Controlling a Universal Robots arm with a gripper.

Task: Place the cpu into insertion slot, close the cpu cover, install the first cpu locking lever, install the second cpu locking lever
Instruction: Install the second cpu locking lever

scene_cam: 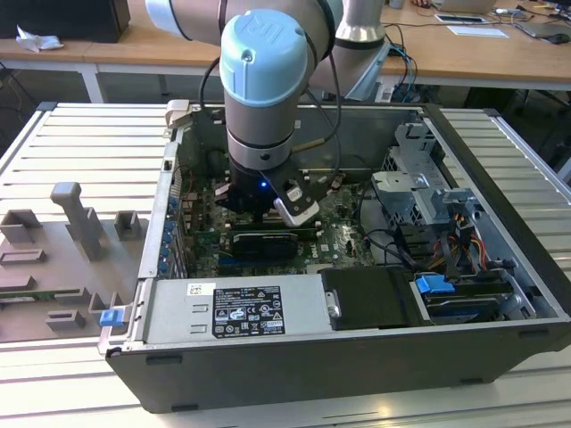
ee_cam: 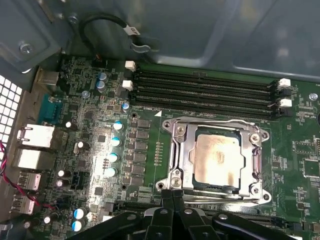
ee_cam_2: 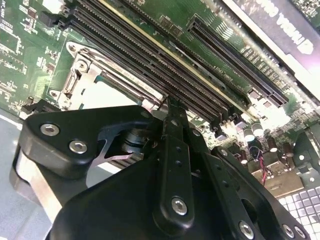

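Observation:
The cpu (ee_cam: 217, 157) shows its pale silvery-beige face lying flat in the insertion slot (ee_cam: 263, 196) on the green board. The cpu cover (ee_cam: 184, 150), a silvery frame, lies flat around the chip. In the second wrist view the cpu (ee_cam_2: 111, 92) and cpu cover (ee_cam_2: 85, 70) sit just beyond the fingertips. My gripper (ee_cam: 173, 194) is shut with nothing between its fingers. It hovers at the socket's edge near a corner bolt, on the side next to a bank of memory slots. In the exterior view the gripper (scene_cam: 265, 217) reaches down into the open computer case.
Long black memory slots (ee_cam: 205, 90) run beside the socket. A long black card (ee_cam_2: 280, 25) lies on the other side of them. Capacitors (ee_cam: 116, 142) and rear ports (ee_cam: 35, 137) stand nearby. The case walls (scene_cam: 500, 178), power supply (scene_cam: 236, 312) and drive cage (scene_cam: 419, 192) close in around the arm.

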